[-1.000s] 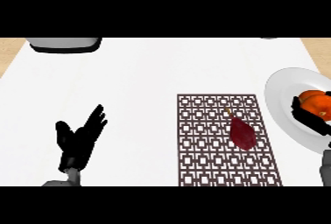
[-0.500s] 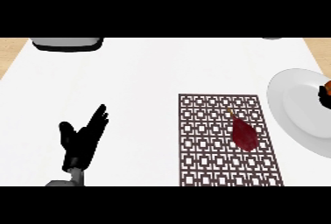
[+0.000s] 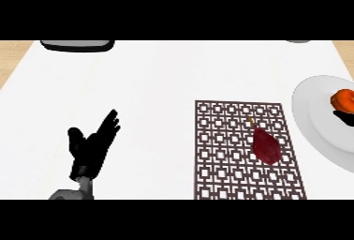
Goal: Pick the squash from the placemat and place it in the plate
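Observation:
An orange squash [image 3: 343, 98] shows at the right edge, over the white plate [image 3: 314, 119]. Just below it a black part of my right hand [image 3: 343, 116] touches it; the rest of the hand is cut off by the edge. The brown patterned placemat [image 3: 228, 154] lies left of the plate. On it rests a dark red, teardrop-shaped item [image 3: 266, 145] with a thin stalk. My left hand [image 3: 90, 143] rests open at the lower left, fingers up, well away from the mat.
A dark grey object [image 3: 76, 45] sits at the counter's far left edge and a small grey one [image 3: 298, 41] at the far right. The white counter [image 3: 152, 93] spreads between my left hand and the placemat.
A second ago my right hand held the squash in full view over the plate. It slid almost out of view to the right; now slightly more of the squash shows. The left hand has stayed put.

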`<state>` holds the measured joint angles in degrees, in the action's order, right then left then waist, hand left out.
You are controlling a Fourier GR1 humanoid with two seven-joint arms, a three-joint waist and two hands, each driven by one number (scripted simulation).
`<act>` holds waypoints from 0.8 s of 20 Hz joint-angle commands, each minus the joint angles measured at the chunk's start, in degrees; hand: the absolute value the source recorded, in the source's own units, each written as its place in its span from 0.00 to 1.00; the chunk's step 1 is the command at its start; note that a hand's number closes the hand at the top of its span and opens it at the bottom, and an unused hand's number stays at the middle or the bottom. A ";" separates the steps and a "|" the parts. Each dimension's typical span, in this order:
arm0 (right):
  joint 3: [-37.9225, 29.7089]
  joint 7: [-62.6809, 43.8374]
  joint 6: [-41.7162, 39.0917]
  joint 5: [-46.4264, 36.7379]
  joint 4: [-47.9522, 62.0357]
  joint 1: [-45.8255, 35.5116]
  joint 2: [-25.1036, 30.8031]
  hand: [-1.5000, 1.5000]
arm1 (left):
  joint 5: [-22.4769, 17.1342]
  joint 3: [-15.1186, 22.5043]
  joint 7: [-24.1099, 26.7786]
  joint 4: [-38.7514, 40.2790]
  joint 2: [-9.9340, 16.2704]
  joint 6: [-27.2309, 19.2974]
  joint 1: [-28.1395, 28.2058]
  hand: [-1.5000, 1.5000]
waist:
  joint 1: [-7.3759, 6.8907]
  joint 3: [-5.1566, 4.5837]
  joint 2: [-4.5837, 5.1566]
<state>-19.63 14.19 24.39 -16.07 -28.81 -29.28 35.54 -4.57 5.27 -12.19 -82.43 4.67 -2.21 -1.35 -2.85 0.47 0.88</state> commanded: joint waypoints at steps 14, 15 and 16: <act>-17.44 21.04 -17.81 17.70 13.55 -2.82 5.71 0.00 | -0.63 -1.95 -0.15 0.34 1.01 0.49 2.24 0.50 | 1.67 -0.31 -0.38; -18.56 23.13 -22.78 19.03 13.63 -0.35 7.24 0.00 | 0.15 -0.51 -0.18 -0.31 0.38 0.38 2.85 0.50 | 1.85 -0.26 -0.37; -18.19 24.89 -24.49 19.17 13.48 1.18 6.17 0.00 | 0.67 -0.86 -0.53 1.06 -0.34 -0.92 1.70 0.50 | 2.19 -0.31 -0.47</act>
<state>-36.21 36.28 7.36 0.67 -17.02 -30.67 40.26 -4.61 4.40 -12.45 -83.76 4.94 -2.42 0.56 -1.31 0.37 0.40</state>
